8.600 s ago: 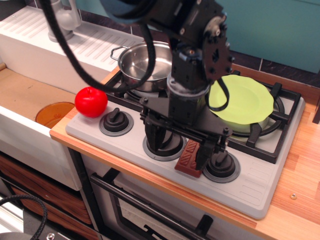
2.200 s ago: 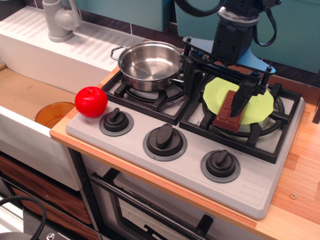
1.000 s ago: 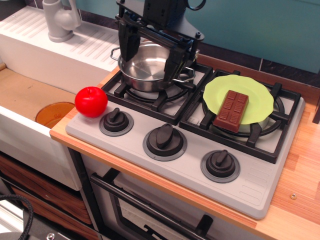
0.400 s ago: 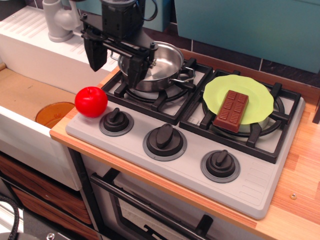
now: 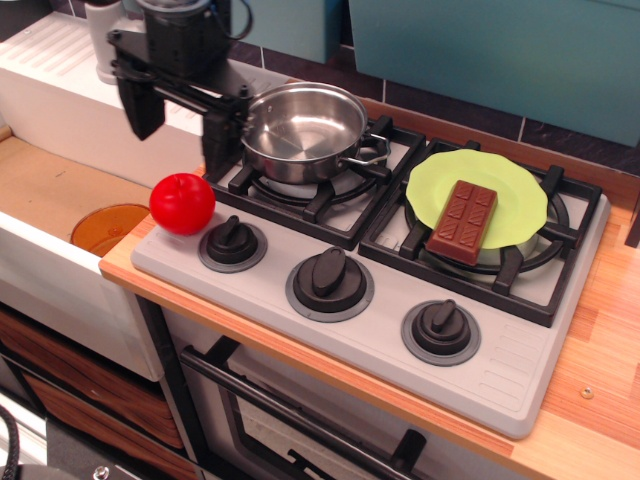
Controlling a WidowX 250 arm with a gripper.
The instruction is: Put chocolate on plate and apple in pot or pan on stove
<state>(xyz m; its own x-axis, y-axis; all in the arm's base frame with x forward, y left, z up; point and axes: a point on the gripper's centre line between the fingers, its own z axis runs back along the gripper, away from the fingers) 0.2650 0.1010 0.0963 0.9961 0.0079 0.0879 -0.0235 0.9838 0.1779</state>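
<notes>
The brown chocolate bar lies on the lime-green plate on the right burner of the grey stove. The red apple sits on the stove's front left corner, beside the left knob. The steel pot stands on the left burner and holds nothing. My gripper hangs open and empty above and just behind the apple, its two black fingers spread wide, the right one close to the pot's left side.
An orange disc lies in the sink basin on the left. A grey tap stands at the back left. Three knobs line the stove front. Wooden counter runs along the right.
My gripper set the chocolate on the plate, let go, then travelled left over the pot. It now hangs higher, above the apple.
</notes>
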